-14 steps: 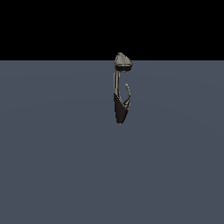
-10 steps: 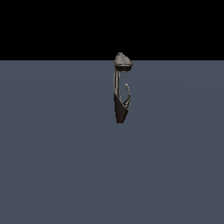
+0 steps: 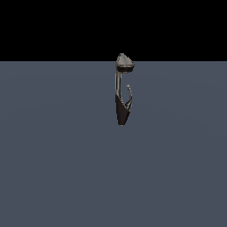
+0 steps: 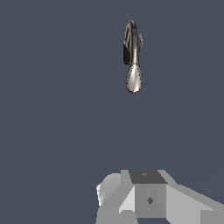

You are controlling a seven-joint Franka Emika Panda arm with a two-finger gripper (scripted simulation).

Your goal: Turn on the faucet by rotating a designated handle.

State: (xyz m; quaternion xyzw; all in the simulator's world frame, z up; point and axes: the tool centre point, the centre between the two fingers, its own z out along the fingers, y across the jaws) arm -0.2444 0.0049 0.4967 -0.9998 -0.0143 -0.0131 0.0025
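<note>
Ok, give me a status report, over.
Gripper body in wrist view, fingers unseen. Faucet standing alone, handle untouched. Nothing in the way.

There's the faucet (image 3: 122, 91), standing alone on the flat grey-blue floor, just right of centre in the exterior view and fairly far back, its top poking above the floor's far edge into the black beyond. Tapered black base narrowing to a point at the bottom, slim grey stem rising upright from it, grey cone-shaped head capping the top. And the handle (image 3: 129, 94), a thin curved grey wire (far slimmer than the stem), branches off the base on the exterior view's right and hooks upward, tip apart from the stem. From the wrist view the faucet (image 4: 132, 57) appears foreshortened, its rounded grey head nearest the camera.
</note>
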